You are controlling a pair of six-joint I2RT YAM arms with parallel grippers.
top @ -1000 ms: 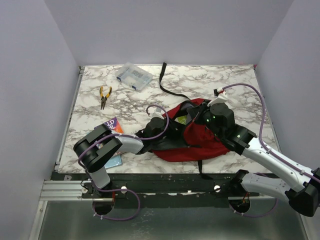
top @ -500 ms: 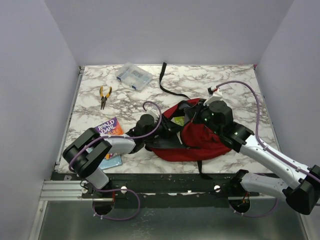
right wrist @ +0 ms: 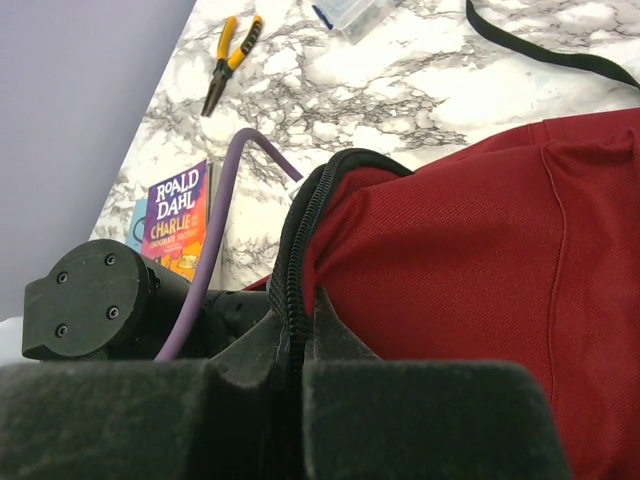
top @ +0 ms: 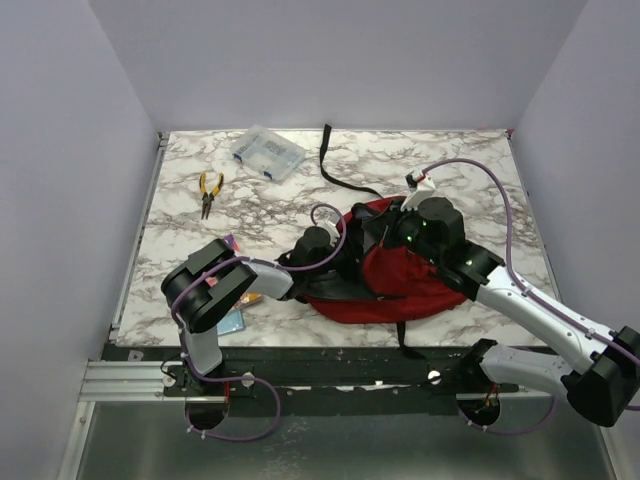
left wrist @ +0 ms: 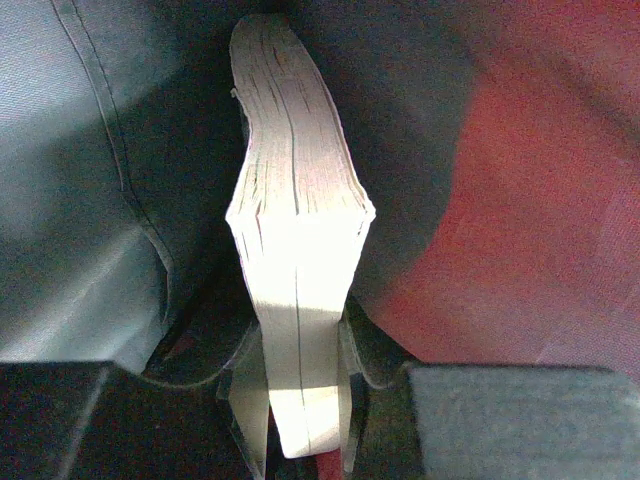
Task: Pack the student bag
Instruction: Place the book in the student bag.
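Observation:
The dark red student bag (top: 412, 282) lies at the front middle of the table, its zip mouth facing left. My left gripper (top: 340, 260) reaches into that mouth, its fingertips hidden from above. In the left wrist view it (left wrist: 298, 372) is shut on a thick book (left wrist: 295, 220) seen edge-on, with the bag's red fabric (left wrist: 540, 220) to the right and grey lining to the left. My right gripper (top: 386, 234) is shut on the bag's black zip edge (right wrist: 297, 300) and holds it raised, so the red bag (right wrist: 480, 230) fills the right part of the right wrist view.
A Roald Dahl book (right wrist: 178, 215) lies on the table left of the bag, with another thin book (top: 232, 320) beside it. Yellow-handled pliers (top: 209, 192), a clear plastic box (top: 267, 153) and a black strap (top: 335, 170) lie farther back.
My left gripper has pushed to the right, deeper into the bag's mouth with the book. My right gripper has drawn the zip edge slightly to the left.

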